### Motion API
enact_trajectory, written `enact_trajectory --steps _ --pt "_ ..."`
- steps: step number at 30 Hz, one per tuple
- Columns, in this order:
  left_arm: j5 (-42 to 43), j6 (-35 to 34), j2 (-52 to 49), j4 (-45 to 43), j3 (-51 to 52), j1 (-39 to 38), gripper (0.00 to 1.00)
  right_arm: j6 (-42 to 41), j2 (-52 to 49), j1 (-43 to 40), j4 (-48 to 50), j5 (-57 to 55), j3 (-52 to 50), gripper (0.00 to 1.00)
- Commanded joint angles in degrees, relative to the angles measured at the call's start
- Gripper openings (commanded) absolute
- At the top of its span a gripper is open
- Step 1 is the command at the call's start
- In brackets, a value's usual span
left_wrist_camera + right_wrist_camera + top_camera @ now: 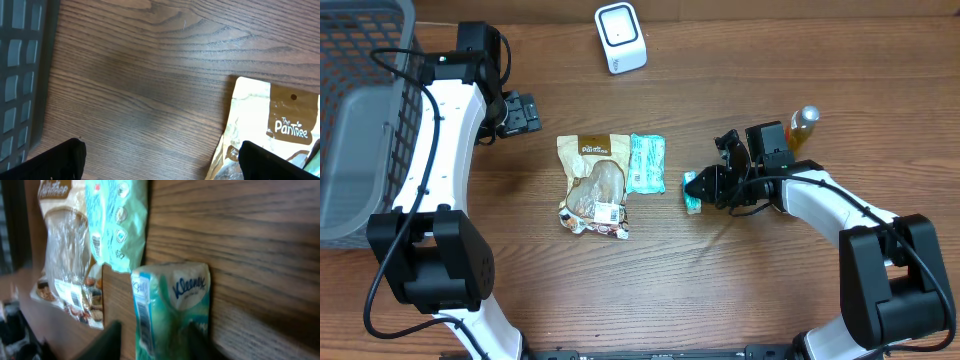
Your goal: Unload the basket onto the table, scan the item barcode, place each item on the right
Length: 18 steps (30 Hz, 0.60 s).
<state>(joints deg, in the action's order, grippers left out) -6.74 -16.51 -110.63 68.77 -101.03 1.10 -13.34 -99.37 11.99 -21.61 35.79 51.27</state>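
Although the tissue pack point(172, 295) sits between the right jaws, low against the bench point(720, 290), the scanner point(620, 37) stands well apart at the far side; judged from that layout, the scan is not yet done. A barcode point(143, 315) shows on the pack's narrow side in the right wrist view. Work left, in my judgement: secure the pack; lift it; carry it to the scanner; turn the code toward the reading window.

Right jaws flank the pack, 1 finger seemingly clear of its edge; whether they are grasping it or released I cannot tell. Left jaws are released, spread wide with nothing between them, above bare bench between the basket point(360, 120) and the brown snack pouch point(270, 125).

Count:
- 2 arms
- 1 scanner
- 1 basket
- 1 tissue pack
- 1 brown snack pouch
- 1 teal packet point(646, 163), just beside the pouch
- 1 bottle point(803, 128), near the right arm
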Motion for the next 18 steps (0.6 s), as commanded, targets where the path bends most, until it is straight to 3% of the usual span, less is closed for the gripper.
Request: enact_trajectory --steps 1,5,10,14,18 --pt "-0.74 0.24 0.85 -0.04 -0.92 -0.39 0.99 -0.2 -0.42 -0.13 0.28 0.28 -0.31 0.55" --pt "-0.74 0.24 0.85 -0.04 -0.92 -0.39 1.0 -0.2 -0.28 -0.13 0.28 0.26 -0.02 0.73" --pt "-0.74 0.22 0.85 -0.04 -0.92 -0.39 1.0 -0.2 1.42 -0.13 -2.82 -1.86 3.43 0.84" --pt "-0.74 0.22 0.85 -0.04 -0.92 -0.39 1.0 -0.2 3.87 0.04 -10.58 -7.45 9.9 0.86" --pt "-0.74 0.24 0.85 -0.04 -0.92 -0.39 1.0 -0.2 5.46 0.55 -21.86 -14.67 17.97 1.0"
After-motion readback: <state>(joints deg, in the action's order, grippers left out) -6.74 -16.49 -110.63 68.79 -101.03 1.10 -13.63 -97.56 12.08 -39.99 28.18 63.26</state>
